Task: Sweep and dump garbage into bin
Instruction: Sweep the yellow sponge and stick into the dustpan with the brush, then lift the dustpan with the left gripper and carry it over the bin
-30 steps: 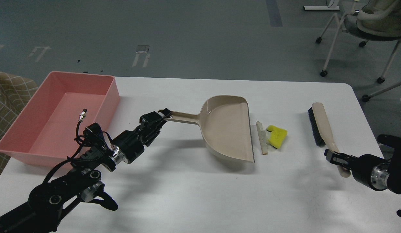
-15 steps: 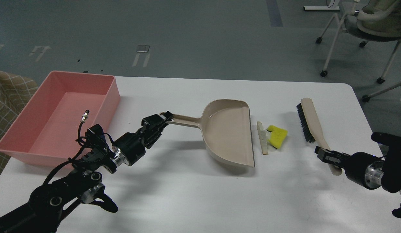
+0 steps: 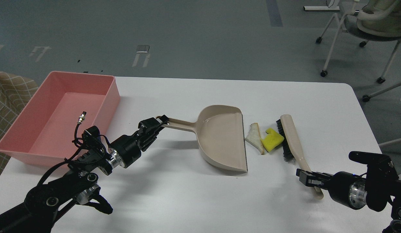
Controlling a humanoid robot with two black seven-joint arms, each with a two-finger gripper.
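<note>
Two scraps, yellow notched sponge chunk (image 3: 272, 139) and white triangular bread slice (image 3: 256, 138), lie on the white tabletop (image 3: 187, 194) between beige plastic dustpan (image 3: 221, 139) and beige-handled black-bristled brush (image 3: 289, 137). Left end effector (image 3: 154, 124) clamps the dustpan handle; right end effector (image 3: 308, 178) clamps the brush handle. Pink rectangular plastic bin (image 3: 106, 94) sits far left. No writing is readable.

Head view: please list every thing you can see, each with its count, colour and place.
Table: one, white, centre.
Bin: one, pink, table's left end.
Dustpan: one, beige, mid-table.
Bread slice: one, white, just right of dustpan.
Sponge chunk: one, yellow, between bread slice and brush.
Brush: one, beige with black bristles, against sponge chunk.
Chair: one, grey, floor top right.
Left tool: black, grips dustpan handle.
Right tool: black, grips brush handle.
</note>
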